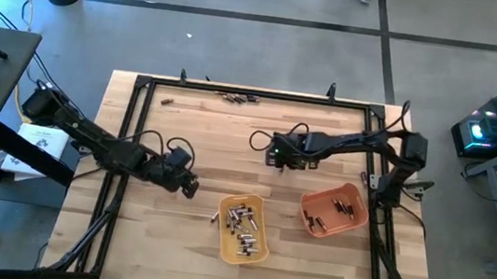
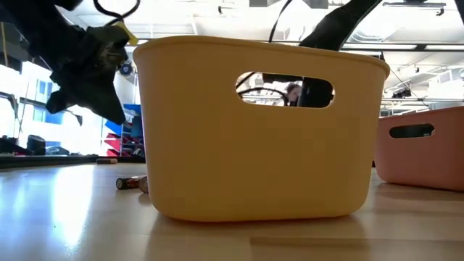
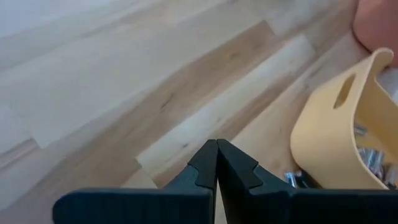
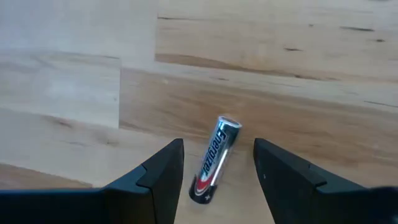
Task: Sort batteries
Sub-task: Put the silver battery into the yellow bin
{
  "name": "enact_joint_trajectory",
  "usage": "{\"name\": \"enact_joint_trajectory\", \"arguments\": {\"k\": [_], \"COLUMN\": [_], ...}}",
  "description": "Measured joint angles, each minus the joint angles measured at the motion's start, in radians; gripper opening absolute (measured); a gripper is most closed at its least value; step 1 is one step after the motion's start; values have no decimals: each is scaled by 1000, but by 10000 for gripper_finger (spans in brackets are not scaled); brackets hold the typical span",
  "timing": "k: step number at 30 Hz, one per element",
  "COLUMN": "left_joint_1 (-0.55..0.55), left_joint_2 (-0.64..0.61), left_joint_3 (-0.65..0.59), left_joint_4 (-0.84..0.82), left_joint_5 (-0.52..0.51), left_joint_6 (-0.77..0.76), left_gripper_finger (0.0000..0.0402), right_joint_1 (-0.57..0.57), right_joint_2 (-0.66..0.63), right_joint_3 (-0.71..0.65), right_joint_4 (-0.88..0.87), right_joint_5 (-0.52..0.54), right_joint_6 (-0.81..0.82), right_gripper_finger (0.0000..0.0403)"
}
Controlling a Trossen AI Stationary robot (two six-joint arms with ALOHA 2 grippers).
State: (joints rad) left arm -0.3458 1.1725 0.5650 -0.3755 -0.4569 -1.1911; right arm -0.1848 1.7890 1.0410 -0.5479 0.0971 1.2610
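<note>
A silver, black and red battery [image 4: 214, 158] lies flat on the wooden table. My right gripper [image 4: 217, 143] stands open over it, one finger on either side, with a gap showing at both; in the high view this gripper [image 1: 279, 158] is at the table's middle. My left gripper [image 3: 216, 144] is shut and holds nothing; it hangs above the table just left of the yellow tray [image 1: 243, 225]. That tray holds several batteries [image 1: 246, 228], and a few lie in the orange tray [image 1: 334, 212]. A loose battery [image 2: 130, 183] lies on the table beside the yellow tray.
More loose batteries lie near the table's far edge [image 1: 235, 96] and at the far left [image 1: 166, 101]. A black frame [image 1: 142, 85] runs round the tabletop. Bare wood lies between the two grippers. In the low view the yellow tray [image 2: 261, 123] hides most of the table.
</note>
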Motion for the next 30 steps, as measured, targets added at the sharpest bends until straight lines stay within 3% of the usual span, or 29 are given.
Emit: {"name": "enact_joint_trajectory", "arguments": {"k": [6,10,12,18,22,26,30], "left_joint_1": [13,6,3,30,71,131,222], "left_joint_2": [0,-18,-36,-127,-224,-305,-343], "left_joint_3": [0,0,0,0,0,0,0], "left_joint_4": [19,112,186,308,384,450,450], "left_joint_5": [18,-56,-114,-219,-289,-355,-330], "left_joint_6": [30,67,128,366,448,592,606], "left_gripper_finger": [1,1,1,1,1,1,1], "right_joint_1": [2,21,28,45,136,260,346], "right_joint_2": [55,68,49,-91,-193,-216,-156], "right_joint_3": [6,5,3,22,61,89,90], "right_joint_4": [-21,-63,-51,-54,20,148,338], "right_joint_5": [14,34,41,-57,-137,-223,-291], "right_joint_6": [-10,-44,-103,-272,-354,-372,-376], "right_gripper_finger": [166,55,23,18,18,18,25]}}
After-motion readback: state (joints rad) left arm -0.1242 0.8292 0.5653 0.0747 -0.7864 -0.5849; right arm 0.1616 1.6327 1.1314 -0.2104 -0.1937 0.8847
